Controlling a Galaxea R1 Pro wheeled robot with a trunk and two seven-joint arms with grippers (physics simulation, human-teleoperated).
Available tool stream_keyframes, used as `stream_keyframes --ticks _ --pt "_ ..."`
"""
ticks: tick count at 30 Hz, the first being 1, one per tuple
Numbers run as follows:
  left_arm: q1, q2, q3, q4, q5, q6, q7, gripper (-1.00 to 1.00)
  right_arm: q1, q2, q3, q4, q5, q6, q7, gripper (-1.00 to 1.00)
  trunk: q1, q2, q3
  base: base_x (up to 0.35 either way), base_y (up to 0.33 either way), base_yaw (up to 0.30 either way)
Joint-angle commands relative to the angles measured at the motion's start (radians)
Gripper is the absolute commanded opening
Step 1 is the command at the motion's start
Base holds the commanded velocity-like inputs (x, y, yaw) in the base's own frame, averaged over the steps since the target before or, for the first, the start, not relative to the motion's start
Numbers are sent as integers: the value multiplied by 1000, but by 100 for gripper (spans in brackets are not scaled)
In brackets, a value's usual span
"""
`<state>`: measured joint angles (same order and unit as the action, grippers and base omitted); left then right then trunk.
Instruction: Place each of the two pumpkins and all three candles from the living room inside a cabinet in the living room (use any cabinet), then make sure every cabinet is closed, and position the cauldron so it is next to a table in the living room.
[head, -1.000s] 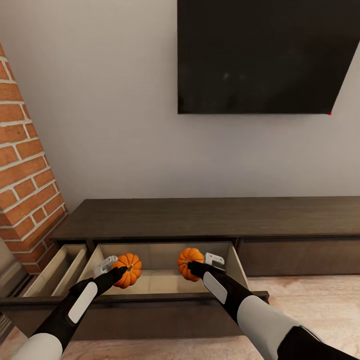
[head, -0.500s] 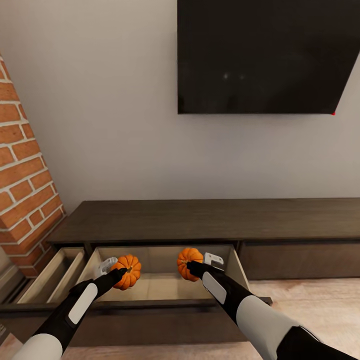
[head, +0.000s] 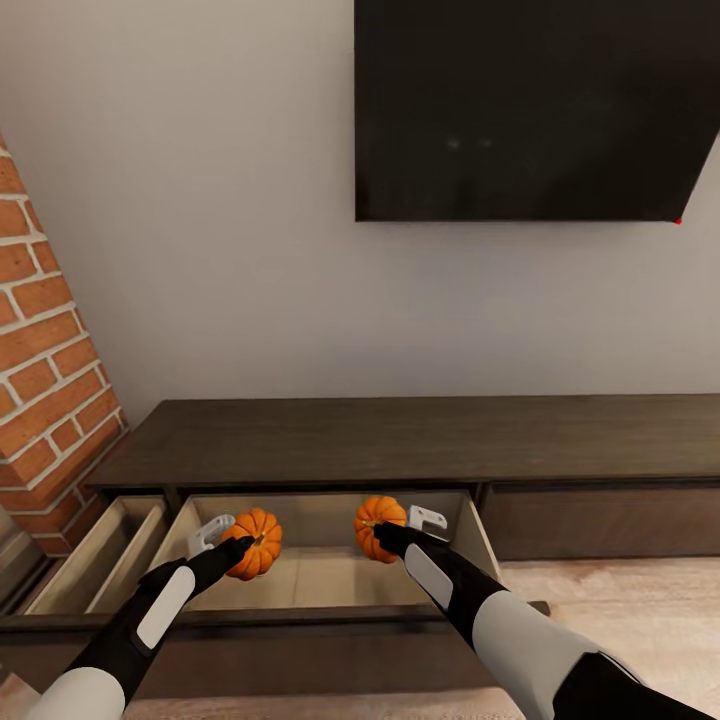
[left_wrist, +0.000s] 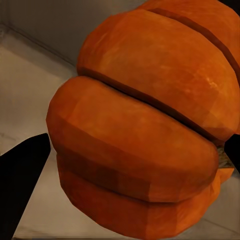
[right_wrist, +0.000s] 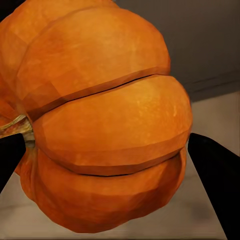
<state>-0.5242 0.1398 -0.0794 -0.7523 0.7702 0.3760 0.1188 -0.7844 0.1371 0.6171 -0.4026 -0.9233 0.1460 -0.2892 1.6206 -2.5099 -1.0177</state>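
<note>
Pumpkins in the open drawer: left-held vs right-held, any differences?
The left pumpkin sits toward the drawer's left side and the right pumpkin toward its right. The left one appears nearer the drawer front, the right one closer to the back. The left gripper holds one, the right gripper the other. Shared: both orange, ribbed, alike in size, each between jaws over the drawer floor.

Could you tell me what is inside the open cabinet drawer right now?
Over the open drawer, each gripper holds a pumpkin: left gripper one, right gripper the other. Its pale floor shows between them; the arms cover parts.
</note>
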Motion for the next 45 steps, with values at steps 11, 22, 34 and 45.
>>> stream_keyframes --ticks 11,22,34,45 --pt "-2 -4 -5 -2 11 1 52 -100 -1 -1 7 -2 -2 3 -8 -100 5 -3 -44 0 0 0" --pt "-2 -19 -7 -2 6 1 54 -100 -1 -1 7 -2 -2 4 -7 -100 5 -3 -47 0 0 0" --pt "-2 -19 -7 -2 6 1 54 -100 -21 0 8 39 -4 13 -8 -100 5 -3 -47 0 0 0" --pt "-2 -19 -7 -2 6 1 53 -100 -39 1 7 86 -4 13 -8 -100 5 -3 -47 0 0 0"
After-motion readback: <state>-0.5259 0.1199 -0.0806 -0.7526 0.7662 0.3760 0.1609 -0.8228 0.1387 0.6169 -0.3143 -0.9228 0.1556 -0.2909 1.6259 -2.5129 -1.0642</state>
